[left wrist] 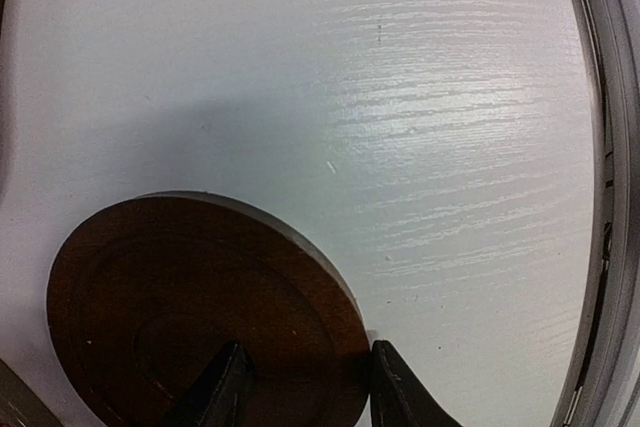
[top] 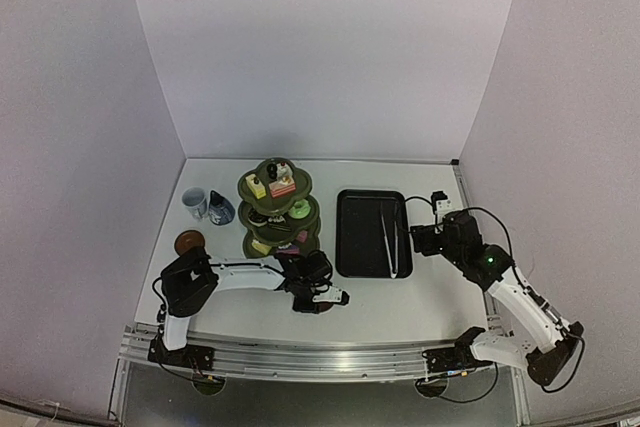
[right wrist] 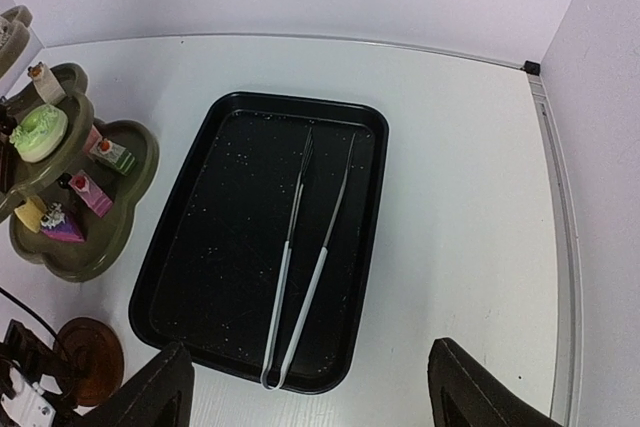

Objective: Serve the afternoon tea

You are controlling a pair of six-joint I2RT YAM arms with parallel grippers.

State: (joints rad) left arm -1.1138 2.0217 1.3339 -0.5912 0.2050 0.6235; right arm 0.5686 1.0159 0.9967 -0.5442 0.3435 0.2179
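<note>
Left gripper (left wrist: 305, 377) is open astride the rim of a brown saucer (left wrist: 200, 317), 1 finger (left wrist: 225, 392) on the dished face, the other just outside the edge. From here I cannot tell whether the saucer rests on the table (left wrist: 400, 97) or hangs just above it. It looks stiff, light and smooth, so I'd judge a rim pinch could let it pivot or slip. A deeper bite across the rim, with the disc kept level, seems safest. It is at the near side of the table, just in front of the stand (top: 280, 209) with its cakes (top: 282, 183). Further left are the cup (top: 194, 203), the pot (top: 220, 210) and the 2nd saucer (top: 189, 242). Right gripper (right wrist: 305, 387) hangs wide and empty over the near edge of the tray (right wrist: 230, 237), above the tongs (right wrist: 283, 287), well apart from the saucer.
</note>
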